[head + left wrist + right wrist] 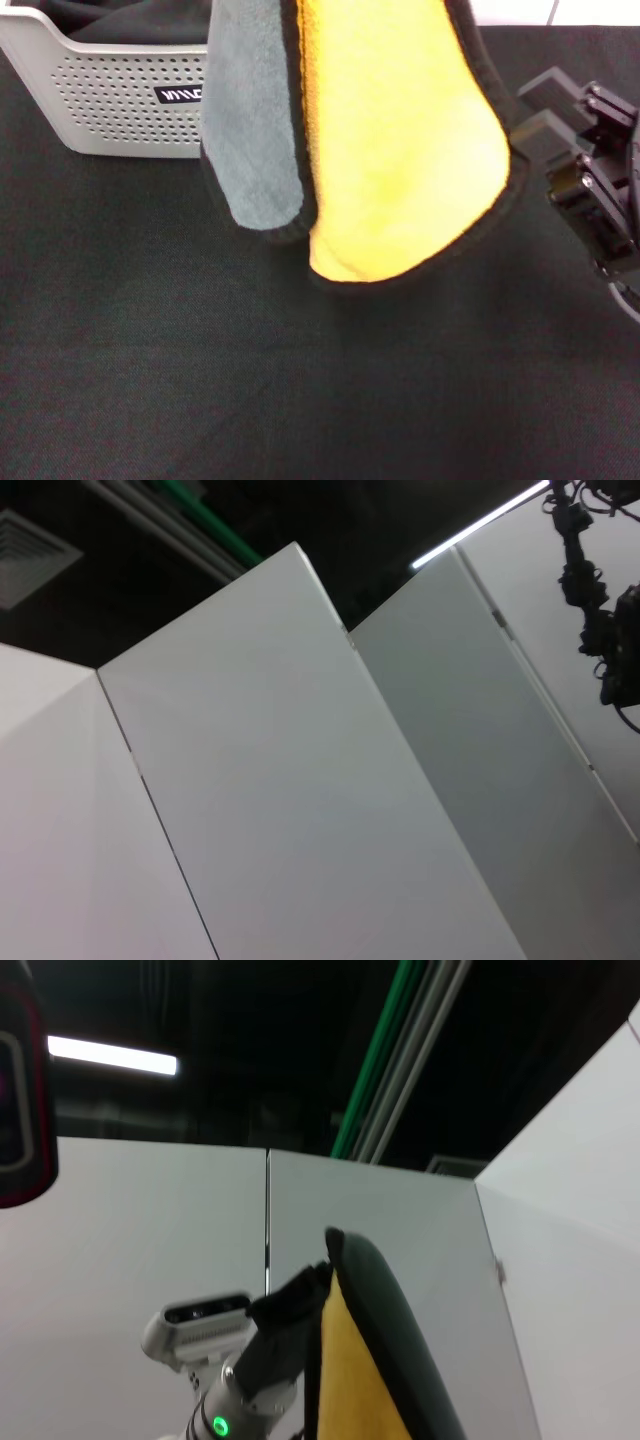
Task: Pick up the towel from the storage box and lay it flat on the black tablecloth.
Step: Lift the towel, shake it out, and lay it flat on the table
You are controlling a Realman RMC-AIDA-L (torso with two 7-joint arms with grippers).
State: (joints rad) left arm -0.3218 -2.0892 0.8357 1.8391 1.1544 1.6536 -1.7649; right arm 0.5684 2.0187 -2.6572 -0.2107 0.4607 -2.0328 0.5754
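Note:
The towel [400, 150] hangs in mid-air above the black tablecloth [300, 390], folded over so its yellow face and a grey flap [250, 130] both show, with black trim around the edge. Its top runs out of the head view. The right wrist view shows the towel [360, 1380] from below, with my left gripper [300, 1300] shut on its upper edge. My right gripper [545, 112] stands open just to the right of the towel, with nothing between its fingers. The storage box [110, 100] sits at the back left.
A dark cloth [130, 25] lies inside the storage box. The tablecloth spreads wide in front of and below the hanging towel. White wall panels [300, 780] fill the left wrist view.

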